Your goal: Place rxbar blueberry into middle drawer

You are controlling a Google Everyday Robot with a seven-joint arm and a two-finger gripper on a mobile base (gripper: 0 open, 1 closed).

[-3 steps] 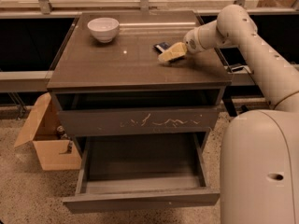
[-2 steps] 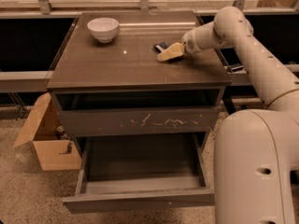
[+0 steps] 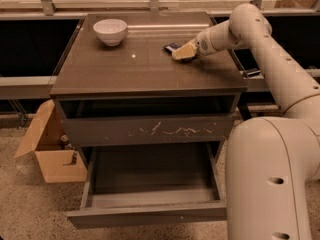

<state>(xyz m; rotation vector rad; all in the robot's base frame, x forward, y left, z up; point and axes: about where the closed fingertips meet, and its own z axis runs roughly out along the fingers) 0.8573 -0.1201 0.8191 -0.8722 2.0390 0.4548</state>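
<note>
Rxbar blueberry [image 3: 171,47] lies on top of the cabinet [image 3: 135,71], toward the cabinet's back right corner, with only a dark sliver of its wrapper showing. The gripper [image 3: 183,51] sits low over that same part of the cabinet, right against the bar's right end. Whether it is open or closed, or has any hold of the bar, cannot be told. The arm [image 3: 262,46] reaches in from the cabinet's right side.

A white bowl [image 3: 110,31] stands upright near the cabinet's back left corner, well apart from the bar. On the cabinet's face, a scratched grey drawer front [image 3: 150,130] sits pushed in. Below it the middle drawer [image 3: 150,215], plain-fronted, is pulled well out from the cabinet. A cardboard box [image 3: 50,156] with open flaps stands on the floor just left of the cabinet. The robot's pale base [image 3: 272,179] stands at the cabinet's front right.
</note>
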